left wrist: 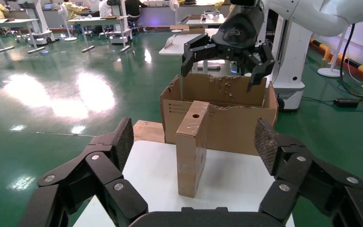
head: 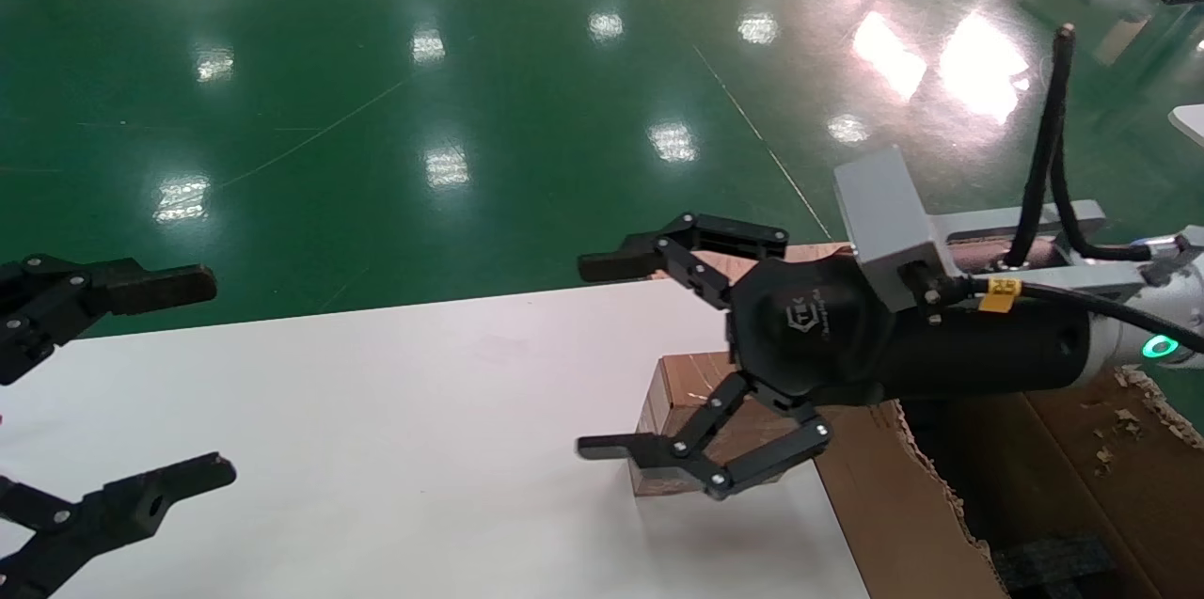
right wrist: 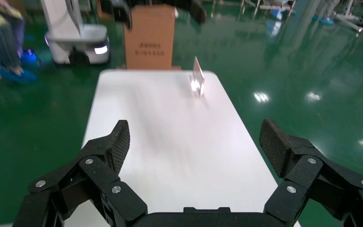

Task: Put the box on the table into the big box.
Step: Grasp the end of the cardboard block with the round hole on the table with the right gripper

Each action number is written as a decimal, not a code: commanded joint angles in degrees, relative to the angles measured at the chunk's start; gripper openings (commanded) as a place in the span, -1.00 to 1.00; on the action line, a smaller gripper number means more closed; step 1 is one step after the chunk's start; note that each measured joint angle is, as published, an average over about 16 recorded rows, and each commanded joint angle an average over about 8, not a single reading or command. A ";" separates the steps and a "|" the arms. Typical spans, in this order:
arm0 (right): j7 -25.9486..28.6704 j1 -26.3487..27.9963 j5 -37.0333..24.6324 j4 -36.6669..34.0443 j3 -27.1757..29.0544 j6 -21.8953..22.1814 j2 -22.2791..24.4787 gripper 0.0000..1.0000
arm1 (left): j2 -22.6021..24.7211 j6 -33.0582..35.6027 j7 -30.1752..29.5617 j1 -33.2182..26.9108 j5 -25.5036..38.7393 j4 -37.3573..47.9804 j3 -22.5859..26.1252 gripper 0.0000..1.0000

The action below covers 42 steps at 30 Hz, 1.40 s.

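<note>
The small tan box (head: 675, 389) stands on edge near the right end of the white table (head: 423, 411). In the left wrist view it (left wrist: 191, 146) shows its round hole. The big torn carton (head: 894, 486) sits just right of the table, with black foam inside, and also shows behind the small box (left wrist: 231, 125). My right gripper (head: 583, 357) is open and empty. It hovers over the small box, pointing left across the table (right wrist: 170, 142). My left gripper (head: 221, 373) is open and empty at the table's left end, facing the box.
A flat wooden board (left wrist: 149, 131) lies beside the carton, past the table's far edge. In the right wrist view a small clear stand (right wrist: 197, 80) sits on the table and another brown carton (right wrist: 150, 38) stands beyond its far end. A green floor surrounds the table.
</note>
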 commanded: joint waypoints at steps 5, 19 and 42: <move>-4.48 3.85 -2.77 -5.29 -3.72 -0.90 1.68 1.00 | 0.00 0.00 0.00 0.00 0.00 0.00 0.00 -1.00; -12.23 12.40 -9.02 -18.39 -13.38 -0.96 0.11 1.00 | 0.00 0.00 0.00 0.00 0.00 0.00 0.01 -1.00; -19.34 22.38 -12.17 -27.71 -31.96 -1.17 0.81 1.00 | 0.00 0.00 0.01 0.00 -0.01 0.00 0.01 -1.00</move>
